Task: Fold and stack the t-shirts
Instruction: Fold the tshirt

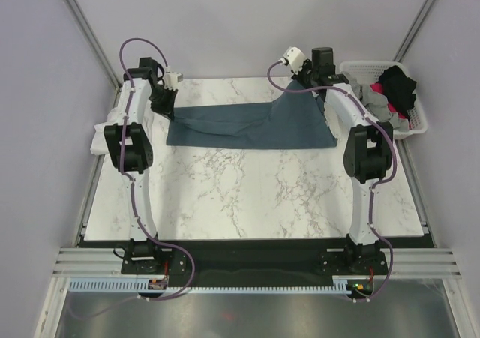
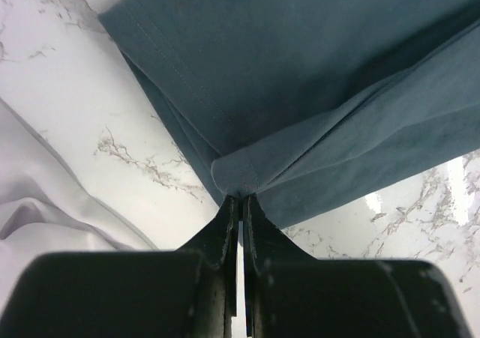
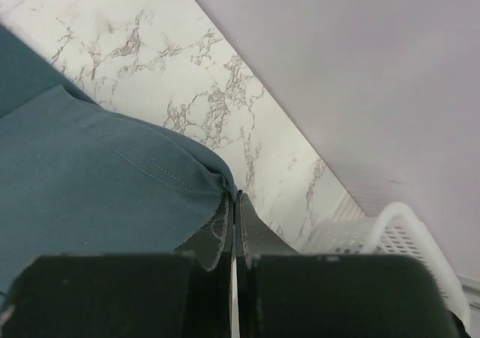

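Observation:
A slate-blue t-shirt (image 1: 247, 125) lies stretched across the far part of the marble table. My left gripper (image 1: 168, 110) is shut on its left edge; in the left wrist view the pinched fold (image 2: 238, 174) sits at the fingertips (image 2: 241, 198). My right gripper (image 1: 298, 80) is shut on the shirt's right corner and holds it lifted above the table; the right wrist view shows the cloth (image 3: 112, 180) caught at the fingertips (image 3: 235, 195). A white t-shirt (image 1: 101, 136) lies at the table's left edge, also in the left wrist view (image 2: 45, 218).
A white lattice basket (image 1: 409, 106) at the far right holds black, grey and pink clothes (image 1: 394, 87); its rim shows in the right wrist view (image 3: 390, 240). Grey walls enclose the table on the far, left and right sides.

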Available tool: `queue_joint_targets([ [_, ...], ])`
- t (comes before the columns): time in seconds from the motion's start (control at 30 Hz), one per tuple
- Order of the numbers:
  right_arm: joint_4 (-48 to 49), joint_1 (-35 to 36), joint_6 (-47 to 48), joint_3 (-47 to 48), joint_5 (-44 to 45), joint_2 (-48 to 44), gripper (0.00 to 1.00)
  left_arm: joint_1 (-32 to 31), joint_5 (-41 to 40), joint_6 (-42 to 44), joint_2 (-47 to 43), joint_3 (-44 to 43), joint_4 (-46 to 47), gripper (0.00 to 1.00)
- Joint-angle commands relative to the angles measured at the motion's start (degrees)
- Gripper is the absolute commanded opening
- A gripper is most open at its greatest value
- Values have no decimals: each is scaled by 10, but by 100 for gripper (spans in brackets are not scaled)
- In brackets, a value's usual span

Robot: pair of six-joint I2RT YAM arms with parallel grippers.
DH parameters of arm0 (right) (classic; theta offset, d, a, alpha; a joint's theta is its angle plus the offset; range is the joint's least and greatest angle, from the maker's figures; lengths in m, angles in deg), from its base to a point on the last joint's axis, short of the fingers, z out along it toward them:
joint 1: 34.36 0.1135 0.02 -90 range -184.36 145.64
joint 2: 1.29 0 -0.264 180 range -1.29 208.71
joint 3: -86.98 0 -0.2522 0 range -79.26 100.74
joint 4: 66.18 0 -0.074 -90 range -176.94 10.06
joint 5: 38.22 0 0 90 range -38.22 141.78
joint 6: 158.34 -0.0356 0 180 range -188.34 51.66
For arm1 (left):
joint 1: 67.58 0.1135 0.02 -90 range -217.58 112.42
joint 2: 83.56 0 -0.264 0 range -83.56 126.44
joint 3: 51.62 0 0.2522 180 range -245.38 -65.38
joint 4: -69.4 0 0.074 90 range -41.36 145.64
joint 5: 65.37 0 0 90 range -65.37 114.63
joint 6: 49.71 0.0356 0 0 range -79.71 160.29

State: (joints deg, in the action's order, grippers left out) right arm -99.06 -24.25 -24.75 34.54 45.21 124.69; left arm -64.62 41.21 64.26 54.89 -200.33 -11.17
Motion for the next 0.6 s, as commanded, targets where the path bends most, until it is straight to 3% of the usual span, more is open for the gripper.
queue_joint_targets([
  [0.0, 16, 1, -13, 45, 13, 26, 0, 11, -15, 3, 10, -6, -22, 2],
  [0.23, 47, 1, -44, 16, 25, 23, 0, 21, -17, -17, 6, 13, -10, 3],
  [0.27, 48, 3, -39, 14, 34, 23, 0, 23, -22, -27, 3, 16, -1, 24],
  [0.3, 50, 4, -35, 12, 44, 24, 1, 22, -32, -31, 2, 16, 3, 33],
  [0.37, 66, 6, -32, 1, 62, 22, 18, 22, -34, -38, -2, 19, 7, 51],
  [0.4, 71, 6, -33, -1, 92, 19, 34, 23, -33, -39, -14, 22, 11, 55],
  [0.47, 86, 9, -43, -5, 117, 3, 50, 22, -29, -46, -37, 53, 24, 61],
  [0.5, 89, 8, -59, -9, 128, -5, 56, 22, -23, -48, -53, 68, 33, 65],
  [0.57, 92, 9, -77, -17, 130, -33, 57, 23, -13, -53, -94, 110, 53, 68],
])
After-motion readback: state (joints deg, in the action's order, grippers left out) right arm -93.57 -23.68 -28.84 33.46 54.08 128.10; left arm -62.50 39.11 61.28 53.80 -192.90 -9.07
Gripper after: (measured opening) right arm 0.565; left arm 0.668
